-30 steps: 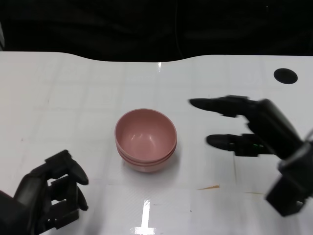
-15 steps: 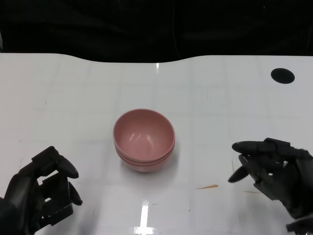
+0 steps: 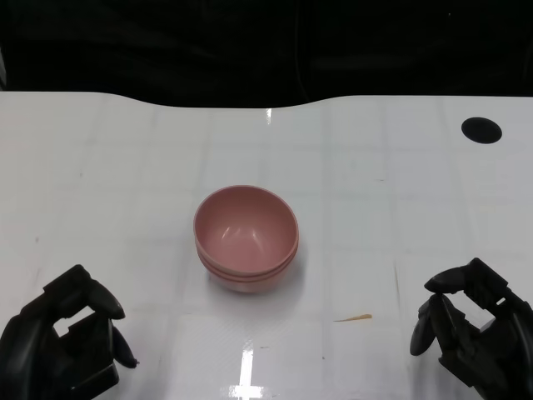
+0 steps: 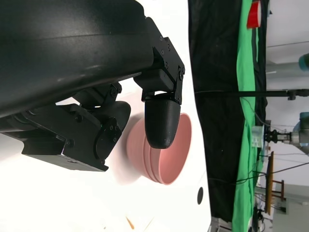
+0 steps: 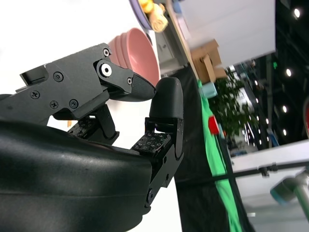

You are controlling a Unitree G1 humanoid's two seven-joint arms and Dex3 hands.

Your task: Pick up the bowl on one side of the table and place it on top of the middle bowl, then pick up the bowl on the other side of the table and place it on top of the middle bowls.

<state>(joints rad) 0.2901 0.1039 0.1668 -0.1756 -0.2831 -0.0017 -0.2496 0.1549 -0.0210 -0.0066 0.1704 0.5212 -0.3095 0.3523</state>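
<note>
From the head camera we see the stacked pink bowls nested together just left of the frame's centre on the white table, with each hand well apart from them. Our left hand sits in the lower left corner, fingers curled in on nothing. Our right hand fills the lower right corner, fingers likewise bent inward and holding nothing. A black round spot marks the table at upper right, and a thin orange sliver lies below centre right.

From the left wrist we see the left hand across the upper left of the frame, its fingers folded in and empty, the stacked pink bowls showing just past a fingertip at centre.

From the right wrist we see the right hand through the middle, fingers drawn close around nothing, the stacked pink bowls near the top centre.
</note>
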